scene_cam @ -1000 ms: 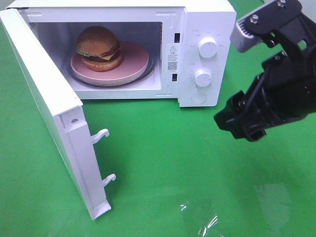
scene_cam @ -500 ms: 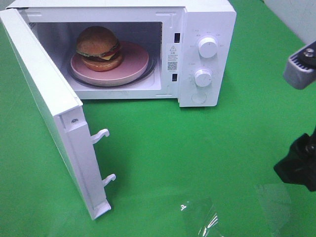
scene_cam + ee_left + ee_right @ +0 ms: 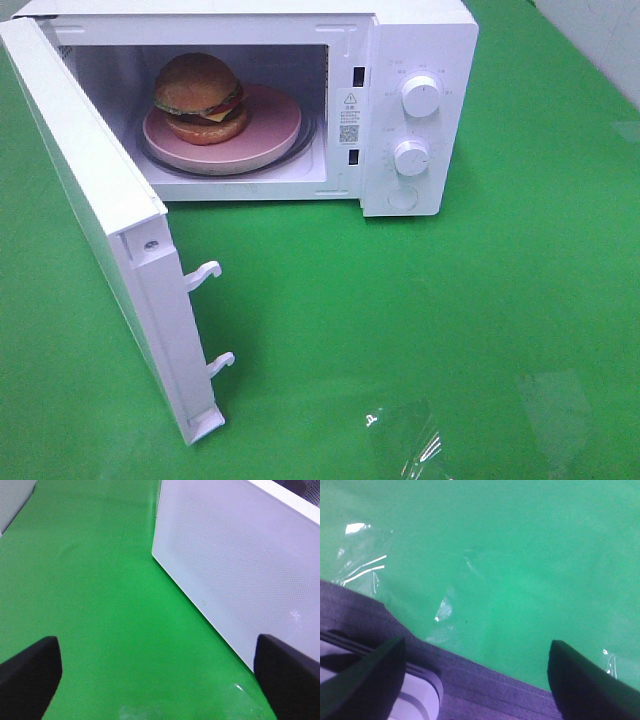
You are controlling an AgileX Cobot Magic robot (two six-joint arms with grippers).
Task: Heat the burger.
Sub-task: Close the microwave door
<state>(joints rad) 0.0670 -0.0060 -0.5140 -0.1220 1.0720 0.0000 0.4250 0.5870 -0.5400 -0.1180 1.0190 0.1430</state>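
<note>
Burger (image 3: 198, 97) sits at 10 o'clock on the plate (image 3: 275, 135) inside the microwave (image 3: 420, 30). Left gripper (image 3: 159, 672) and right gripper (image 3: 477, 680) are spread and empty. The left seems near the door (image 3: 90, 200); a glancing push may leave it unlatched.

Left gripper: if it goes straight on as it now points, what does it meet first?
Probably the green table cover, with nothing in between. The microwave door stands close beside that line, so the left gripper might graze it; depth is unclear.
</note>
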